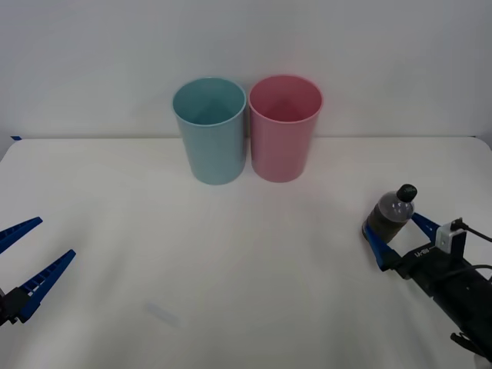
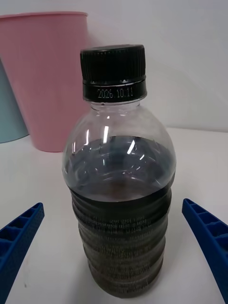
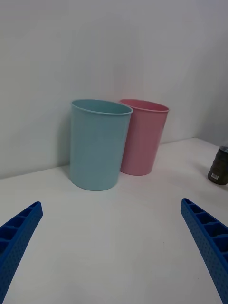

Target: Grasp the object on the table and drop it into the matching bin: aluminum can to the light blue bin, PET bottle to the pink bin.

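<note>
The PET bottle point(image 1: 390, 215), a small clear container with a black cap and a dark brown-olive label, stood upright on the right side of the white table point(image 1: 231, 269), well apart from the two bins at the back. The right gripper point(image 1: 393, 234) sat low at the bottle, its blue ribbed fingers point(image 2: 209, 237) spread to either side of the body with a gap visible between each finger and the plastic, so the jaws were released and nothing was grasped. The light blue bin point(image 1: 210, 131) and the pink bin point(image 1: 284, 127) stood upright just beside each other near the far edge, the blue one on the robot's left. The left gripper point(image 1: 27, 257) hovered over the table's left near corner, its jaws likewise spread wide and empty.
</note>
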Motion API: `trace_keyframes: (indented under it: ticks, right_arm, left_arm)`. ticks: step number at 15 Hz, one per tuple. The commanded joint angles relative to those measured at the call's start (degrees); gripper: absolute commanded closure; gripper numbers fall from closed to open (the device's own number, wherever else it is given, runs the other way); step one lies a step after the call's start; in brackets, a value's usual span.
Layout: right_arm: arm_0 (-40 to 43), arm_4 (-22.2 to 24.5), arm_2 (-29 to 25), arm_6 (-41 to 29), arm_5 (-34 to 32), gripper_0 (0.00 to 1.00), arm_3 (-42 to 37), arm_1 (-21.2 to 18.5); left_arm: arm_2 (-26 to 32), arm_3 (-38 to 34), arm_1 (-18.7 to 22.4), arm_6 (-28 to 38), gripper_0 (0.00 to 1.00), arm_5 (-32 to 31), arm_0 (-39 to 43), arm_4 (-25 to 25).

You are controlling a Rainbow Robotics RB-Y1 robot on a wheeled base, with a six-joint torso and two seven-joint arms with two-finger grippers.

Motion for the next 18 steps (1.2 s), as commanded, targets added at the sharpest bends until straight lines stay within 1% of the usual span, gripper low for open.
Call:
trace_keyframes:
  ticks: [1, 4, 10, 11, 12, 13, 18]
  right_arm:
    - [-2.19, 0.04, 0.30, 0.49, 0.43, 0.00, 1.97, -0.03]
    - [-3.69, -0.04, 0.56, 1.11, 1.31, 0.00, 3.55, 0.06]
    - [-4.30, -0.92, 1.70, 1.90, 2.36, 0.00, 3.81, 0.06]
    - [-4.30, -0.92, 1.70, 1.99, 2.36, 0.22, 3.90, -0.03]
    - [-4.30, -1.01, 1.70, 2.08, 2.36, 0.80, 3.81, 0.06]
    - [-4.39, -1.10, 1.79, 2.16, 2.28, 1.00, 3.81, 0.06]
    - [-4.48, -1.19, 2.05, 2.34, 2.10, 1.00, 3.81, -0.03]
  left_arm:
    - [0.00, 0.00, 0.00, 0.00, 0.00, 0.00, 0.00, 0.00]
    - [0.00, 0.00, 0.00, 0.00, 0.00, 0.00, 0.00, 0.00]
    - [0.00, 0.00, 0.00, 0.00, 0.00, 0.00, 0.00, 0.00]
    - [0.00, 0.00, 0.00, 0.00, 0.00, 0.00, 0.00, 0.00]
    - [0.00, 0.00, 0.00, 0.00, 0.00, 0.00, 0.00, 0.00]
    - [0.00, 0.00, 0.00, 0.00, 0.00, 0.00, 0.00, 0.00]
    - [0.00, 0.00, 0.00, 0.00, 0.00, 0.00, 0.00, 0.00]
